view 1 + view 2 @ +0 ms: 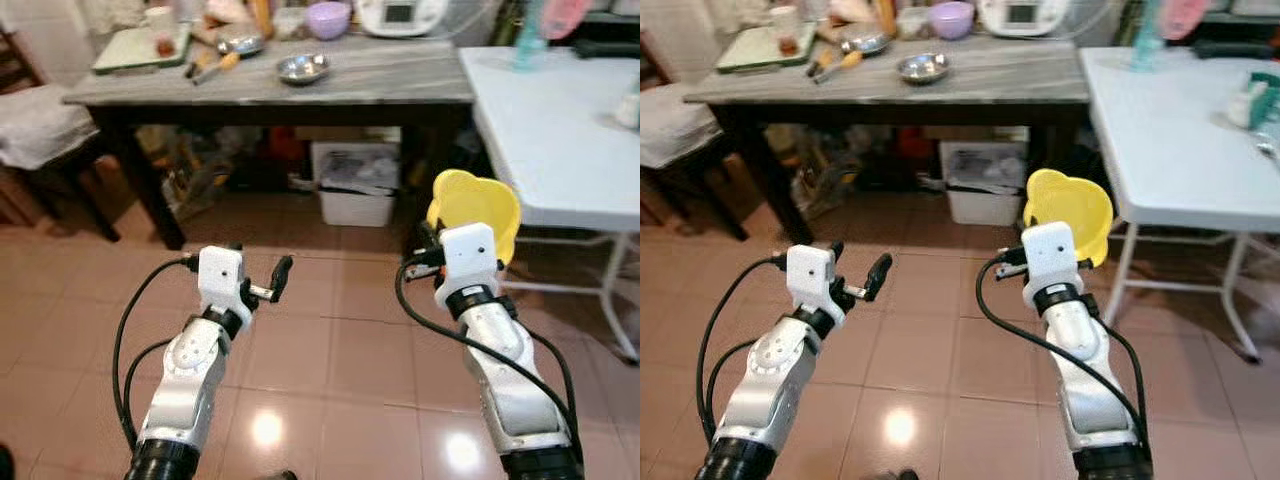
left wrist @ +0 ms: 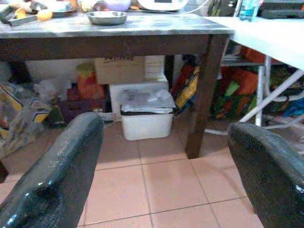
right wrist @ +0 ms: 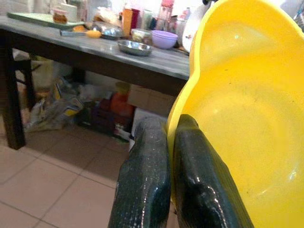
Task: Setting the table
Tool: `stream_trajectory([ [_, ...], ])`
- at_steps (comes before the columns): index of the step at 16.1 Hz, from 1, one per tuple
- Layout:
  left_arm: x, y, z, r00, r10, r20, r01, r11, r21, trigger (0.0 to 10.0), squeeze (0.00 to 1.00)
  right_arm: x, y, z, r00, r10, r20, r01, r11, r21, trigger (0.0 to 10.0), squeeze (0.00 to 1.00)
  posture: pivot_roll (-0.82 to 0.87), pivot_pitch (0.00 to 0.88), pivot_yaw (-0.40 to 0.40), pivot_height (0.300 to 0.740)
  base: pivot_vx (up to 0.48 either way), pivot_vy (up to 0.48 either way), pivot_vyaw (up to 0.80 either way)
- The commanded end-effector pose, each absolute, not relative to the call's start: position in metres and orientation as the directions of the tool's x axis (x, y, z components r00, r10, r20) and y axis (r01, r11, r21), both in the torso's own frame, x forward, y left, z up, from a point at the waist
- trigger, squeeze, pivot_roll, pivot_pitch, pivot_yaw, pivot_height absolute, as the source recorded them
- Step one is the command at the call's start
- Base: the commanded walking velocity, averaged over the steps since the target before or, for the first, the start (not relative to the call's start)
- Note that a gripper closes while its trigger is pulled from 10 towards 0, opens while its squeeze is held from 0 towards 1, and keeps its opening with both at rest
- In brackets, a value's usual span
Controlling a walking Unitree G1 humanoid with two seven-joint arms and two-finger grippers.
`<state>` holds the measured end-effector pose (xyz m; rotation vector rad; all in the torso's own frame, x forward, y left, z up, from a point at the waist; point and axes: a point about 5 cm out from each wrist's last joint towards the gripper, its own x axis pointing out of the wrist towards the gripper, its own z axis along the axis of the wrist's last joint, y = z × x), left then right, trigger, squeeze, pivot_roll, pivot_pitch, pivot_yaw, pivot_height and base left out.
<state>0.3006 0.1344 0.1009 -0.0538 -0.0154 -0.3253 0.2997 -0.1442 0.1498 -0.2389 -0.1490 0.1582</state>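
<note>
1. Two arms up in front of the chest, robot standing on pink floor tiles (image 1: pixel 330 350), facing a dark grey-topped wooden table (image 1: pixel 380 80) and a white folding table (image 1: pixel 550 130) to its right.
2. Step in hand, my read: carrying. The scalloped yellow plastic bowl (image 1: pixel 478 208) is off any surface, held in the air near the white table's edge and higher than its top.
3. Right gripper (image 3: pixel 172 142): fingers nearly closed, pinching the bowl's rim, one finger outside, one inside the wall. Bowl is tilted almost on edge, its hollow facing the wrist camera.
4. Left gripper (image 1: pixel 262 280): fingers spread wide, holding nothing, hovering over the floor, pointed toward the white lidded plastic bin (image 2: pixel 145 114) under the dark table.
5. Right forearm angled up and forward, wrist raised; left forearm similar, slightly lower.
6. Next move likely calls for: step closer to a table, level the bowl, then release.
7. Risk: a rim-only pinch could slip during the rotation.
8. Dark table already carries a shallow steel dish (image 1: pixel 303 68) and a lilac bowl (image 1: pixel 328 18).
</note>
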Motion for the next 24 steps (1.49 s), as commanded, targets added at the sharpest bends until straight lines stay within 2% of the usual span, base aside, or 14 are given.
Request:
stream_trajectory([
  [1,0.3018,0.1358,0.1057,0.946,-0.321,0.038,0.322,0.946,-0.043,10.0,0.00,0.2995,-0.1447,0.1544,0.973,0.173,0.152,-0.131,0.959,-0.251,10.0,0.00,-0.05,0.072,0.081,0.740,0.371,0.000,0.00],
  [9,0.3005,0.1344,0.1046,0.944,-0.329,0.033,0.330,0.943,-0.047,10.0,0.00,0.2981,-0.1445,0.1535,0.973,0.175,0.148,-0.133,0.958,-0.256,10.0,0.00,-0.05,0.079,0.085,0.740,0.385,0.000,0.00],
  [24,0.2993,0.1299,0.1034,0.939,-0.343,0.025,0.344,0.937,-0.052,10.0,0.00,0.2954,-0.1446,0.1526,0.974,0.177,0.143,-0.135,0.955,-0.265,10.0,0.00,-0.05,0.085,0.087,0.740,0.390,0.000,0.58],
])
